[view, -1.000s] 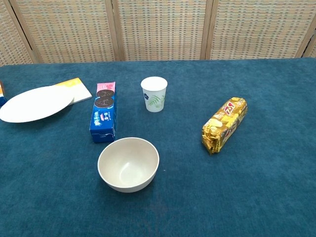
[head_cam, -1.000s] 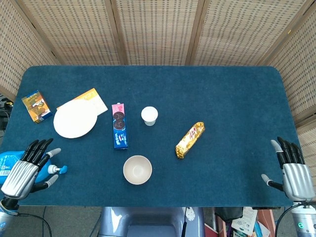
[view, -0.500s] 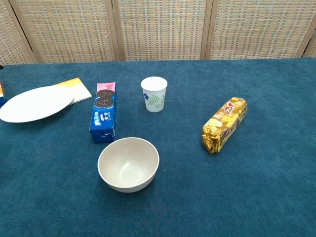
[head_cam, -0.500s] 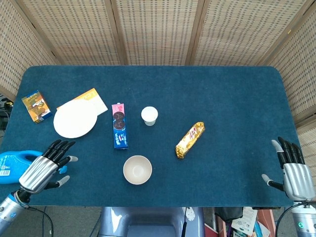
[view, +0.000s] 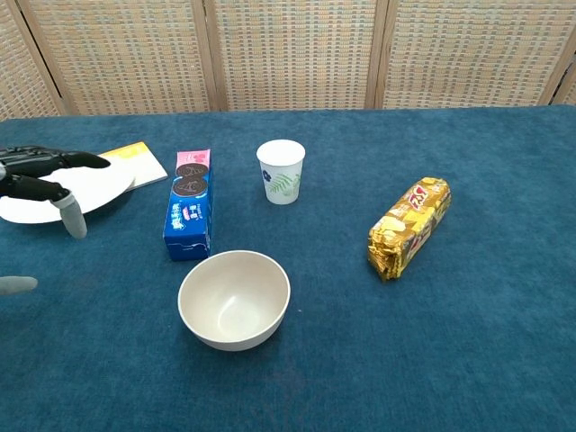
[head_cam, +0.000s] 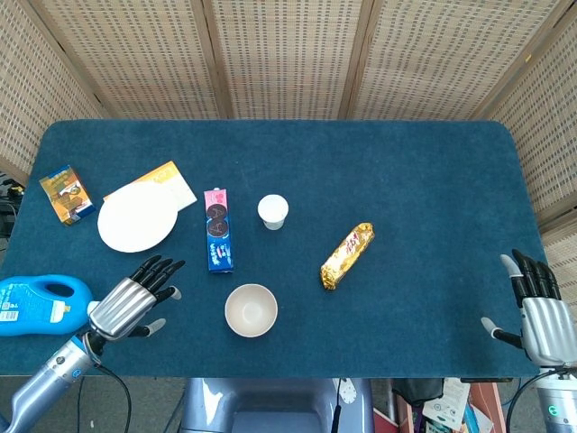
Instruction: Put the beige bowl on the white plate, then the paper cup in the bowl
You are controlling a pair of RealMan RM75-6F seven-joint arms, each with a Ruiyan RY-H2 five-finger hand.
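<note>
left hand (head_cam: pixel 131 301) spread and empty beside the beige bowl (head_cam: pixel 251 309); right hand (head_cam: pixel 538 308) likewise, well apart

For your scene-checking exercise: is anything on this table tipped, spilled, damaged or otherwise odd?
The blue bottle lies tipped on its side. The beige bowl and paper cup stand upright and empty, the white plate lies flat, partly covering a yellow card, and nothing is spilled.

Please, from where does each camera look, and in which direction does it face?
Head view: high above the near edge, facing steeply down on the whole table; shows the left hand and right hand.
Chest view: low at the near edge, facing forward across the table; shows only left-hand fingers.
Shared: beige bowl, paper cup, white plate, left hand.
</note>
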